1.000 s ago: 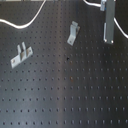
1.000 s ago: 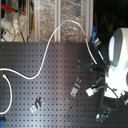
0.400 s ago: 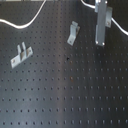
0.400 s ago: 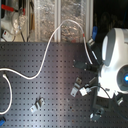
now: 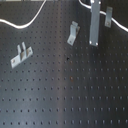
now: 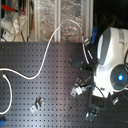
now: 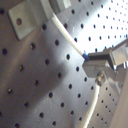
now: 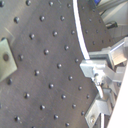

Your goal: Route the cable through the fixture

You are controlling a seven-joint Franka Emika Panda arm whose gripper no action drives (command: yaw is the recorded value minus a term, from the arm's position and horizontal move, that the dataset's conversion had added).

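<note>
One robot arm [image 6: 107, 60] has shifted over the perforated tabletop [image 5: 65, 95]; white cable [image 6: 47, 50] trails nearby; jaws' state unclear.

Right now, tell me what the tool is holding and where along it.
The tool is shut on the white cable, gripping a mid-length stretch; cable runs on both sides of it.

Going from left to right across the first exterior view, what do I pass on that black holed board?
White cable curving in from the left edge → small metal bracket → tilted bracket → tall flat grey metal bar → thin upright bracket.
</note>
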